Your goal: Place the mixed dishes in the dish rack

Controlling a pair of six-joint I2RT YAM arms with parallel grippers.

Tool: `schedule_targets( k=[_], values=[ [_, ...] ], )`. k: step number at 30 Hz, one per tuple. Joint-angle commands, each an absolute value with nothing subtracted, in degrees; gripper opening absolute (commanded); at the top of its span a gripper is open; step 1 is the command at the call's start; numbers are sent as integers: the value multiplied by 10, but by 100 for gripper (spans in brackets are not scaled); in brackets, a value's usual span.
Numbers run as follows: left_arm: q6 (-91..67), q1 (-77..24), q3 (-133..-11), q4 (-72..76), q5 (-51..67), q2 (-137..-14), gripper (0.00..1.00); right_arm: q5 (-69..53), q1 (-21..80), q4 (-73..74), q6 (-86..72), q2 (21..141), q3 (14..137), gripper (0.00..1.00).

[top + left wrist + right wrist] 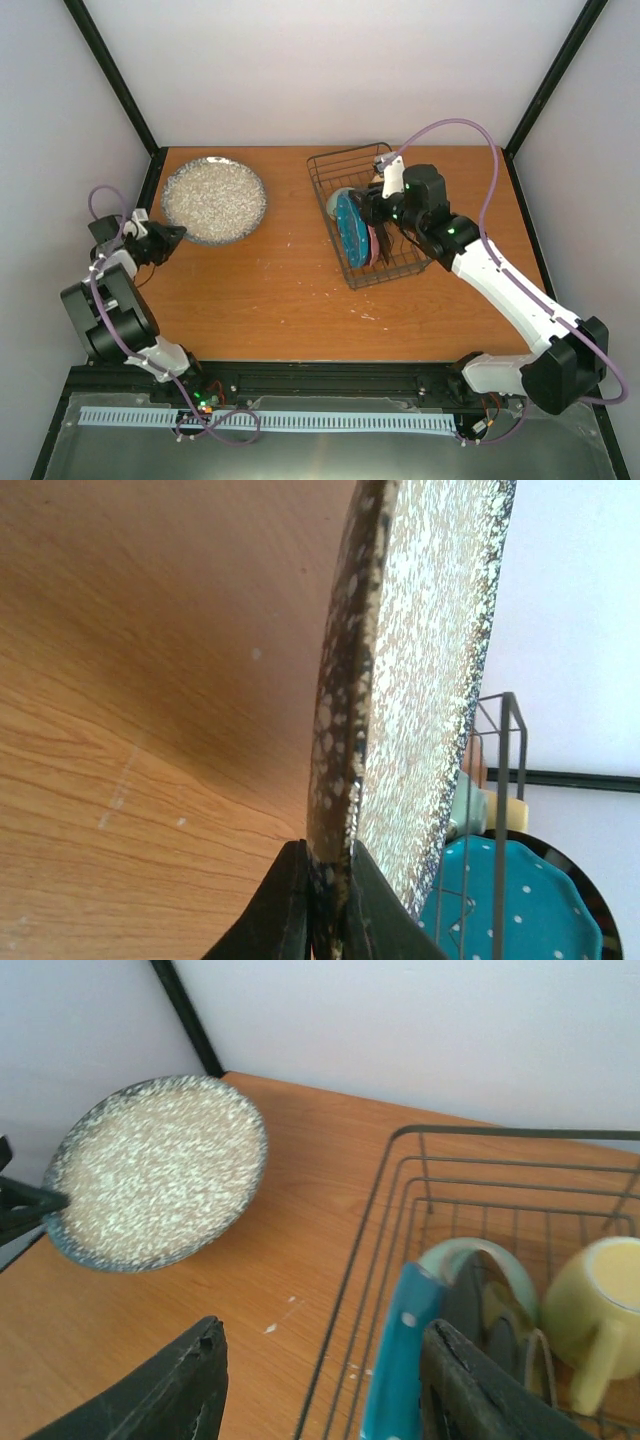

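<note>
While pinching the grey speckled plate [213, 199] at its near-left rim, holding the left gripper [325, 920] fully closed on that edge, far-left above the table [280, 290]. Leaving open wood between plate and dish rack [480, 1132]. Moving, jaws parted and gripping nothing, above the upright blue dotted plate [395, 1380] slotted in the rack with the right gripper [322, 1330].

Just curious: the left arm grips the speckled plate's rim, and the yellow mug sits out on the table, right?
No: the yellow mug is inside the dish rack, as the right wrist view shows. The left gripper does grip the speckled plate by its rim.
</note>
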State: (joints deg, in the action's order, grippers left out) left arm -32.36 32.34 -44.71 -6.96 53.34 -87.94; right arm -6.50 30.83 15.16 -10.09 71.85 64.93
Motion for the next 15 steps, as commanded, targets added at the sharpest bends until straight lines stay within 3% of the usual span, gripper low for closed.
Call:
schedule_targets(
  k=[1,6,15],
  values=[
    [-353,323,-485,0,680,-793,1,-174,305,141,-115,751,683,55],
    [-384,318,-490,-5,709,-710,1,-281,305,145,-134,809,718,70],
    [-398,313,-508,-76,751,-573,1,-449,299,107,-203,906,789,77]
  ],
)
